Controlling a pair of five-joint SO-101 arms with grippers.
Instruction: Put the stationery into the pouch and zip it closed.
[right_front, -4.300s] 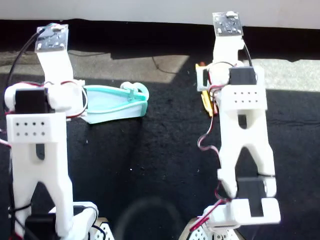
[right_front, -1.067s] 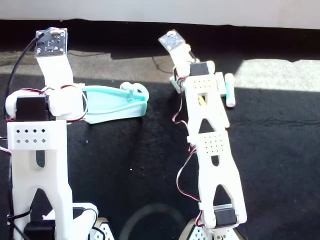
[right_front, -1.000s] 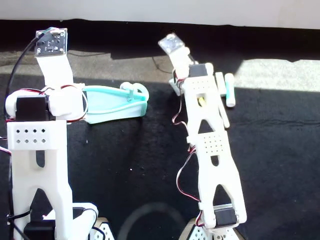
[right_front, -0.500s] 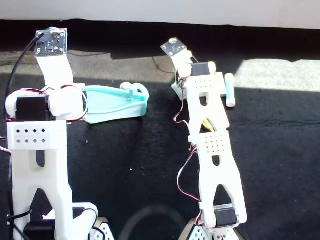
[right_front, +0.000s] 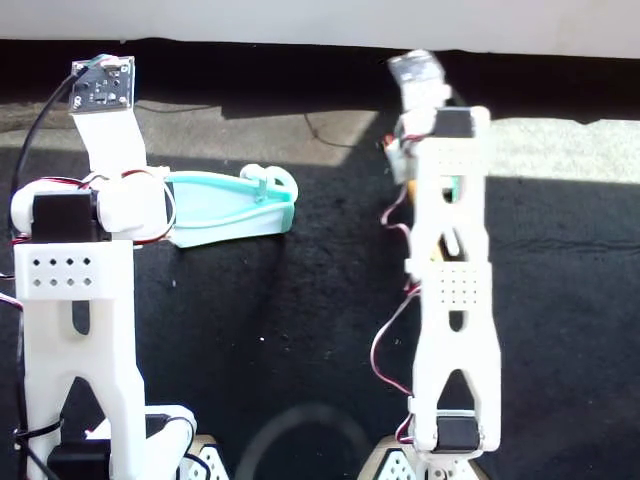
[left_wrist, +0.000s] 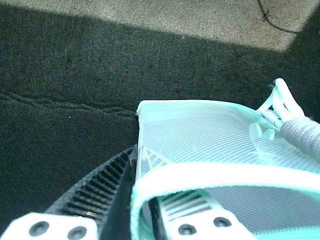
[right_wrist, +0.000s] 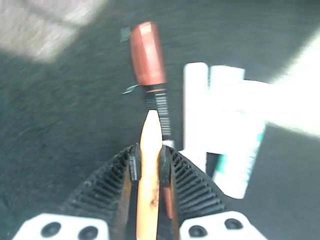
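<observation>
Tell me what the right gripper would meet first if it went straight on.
Probably the red pen, just ahead of the orange pen in the right gripper; depth is unclear.

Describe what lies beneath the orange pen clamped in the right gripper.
A red-capped pen lies on the black cloth, with white-and-teal stationery beside it. Its lower end shows just right of the orange pen.
</observation>
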